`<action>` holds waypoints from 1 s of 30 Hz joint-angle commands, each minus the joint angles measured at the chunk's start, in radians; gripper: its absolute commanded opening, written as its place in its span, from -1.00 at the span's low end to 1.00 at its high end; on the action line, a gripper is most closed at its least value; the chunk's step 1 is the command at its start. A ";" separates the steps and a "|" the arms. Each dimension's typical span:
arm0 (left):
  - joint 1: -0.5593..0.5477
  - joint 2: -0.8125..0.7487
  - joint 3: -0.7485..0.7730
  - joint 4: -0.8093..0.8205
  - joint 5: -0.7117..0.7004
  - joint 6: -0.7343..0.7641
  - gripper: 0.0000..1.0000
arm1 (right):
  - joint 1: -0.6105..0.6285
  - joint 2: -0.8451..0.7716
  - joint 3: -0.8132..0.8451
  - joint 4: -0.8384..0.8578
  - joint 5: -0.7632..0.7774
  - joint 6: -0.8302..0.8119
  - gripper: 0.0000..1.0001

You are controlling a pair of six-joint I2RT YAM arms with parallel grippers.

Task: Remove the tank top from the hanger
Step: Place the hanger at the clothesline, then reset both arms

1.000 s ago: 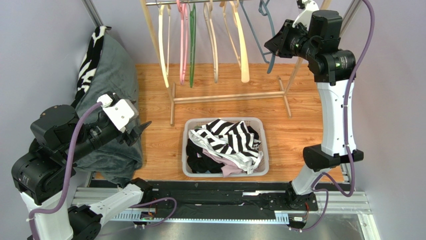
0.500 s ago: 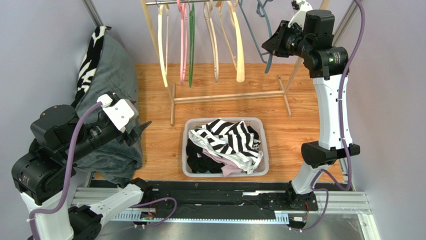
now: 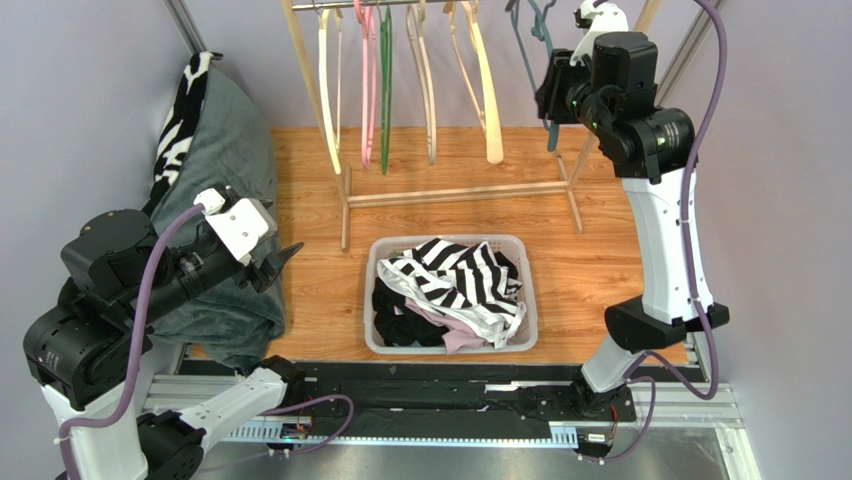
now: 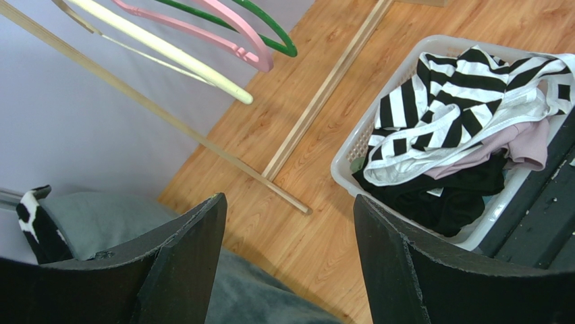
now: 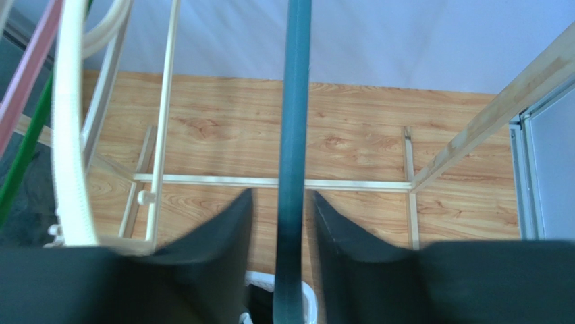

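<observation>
Progress first: is the tank top off its hanger?

It looks so. All the hangers (image 3: 489,130) on the rack (image 3: 455,192) hang bare. A striped top (image 3: 460,275) lies on the heap in the basket (image 3: 371,310), in front of the rack. I take that for the tank top, though I cannot be sure which piece it is.

So what is left?

Little, I judge. The right gripper (image 5: 282,197) is up at the rail with the teal hanger (image 5: 295,135) running between its fingers. The jaws stand spread, with a sliver of floor showing on one side, so they straddle the hanger and do not pinch it. Drawing clear of it seems all that remains.

And the left gripper (image 4: 289,201)?

Jaws wide apart, holding nothing, low at the left above the grey cloth (image 3: 235,140).

What differs from a second ago?

The right arm has shifted a little and turned its wrist. The teal hanger has swung with it, and the cream one beside it has shifted too. The left arm and the basket have not moved.
</observation>
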 commanded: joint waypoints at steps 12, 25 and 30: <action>0.009 -0.016 -0.026 0.017 -0.002 -0.022 0.56 | 0.330 -0.214 -0.099 0.101 0.481 -0.225 0.46; 0.014 -0.036 -0.061 0.022 -0.025 -0.019 0.57 | 0.753 -0.290 -0.256 -0.040 0.763 -0.259 1.00; 0.017 -0.052 -0.090 0.031 -0.039 -0.019 0.57 | 0.821 -0.301 -0.315 -0.135 0.715 -0.162 1.00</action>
